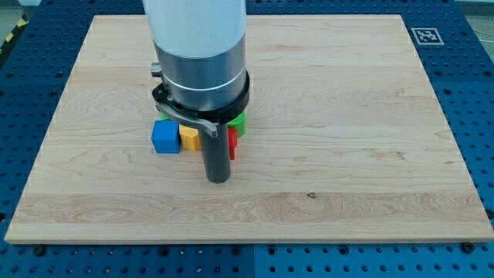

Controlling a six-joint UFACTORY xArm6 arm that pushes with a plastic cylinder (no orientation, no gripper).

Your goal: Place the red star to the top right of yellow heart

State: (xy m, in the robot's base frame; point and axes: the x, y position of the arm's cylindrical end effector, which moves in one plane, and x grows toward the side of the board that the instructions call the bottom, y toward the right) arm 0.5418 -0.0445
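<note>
My tip [219,178] is the lower end of a dark rod under the arm's white and grey body, left of the board's middle. A red block [231,144], mostly hidden by the rod, shows just right of it; its shape cannot be made out. A yellow block [189,138] shows just left of the rod, partly hidden, shape unclear. The rod stands between the two, and its tip lies slightly below them. Whether it touches either cannot be told.
A blue cube [165,137] sits left of the yellow block, touching it. A green block [240,122] peeks out right of the arm's body, above the red block. The wooden board [347,154] lies on a blue perforated table, a marker tag [427,35] at its top right corner.
</note>
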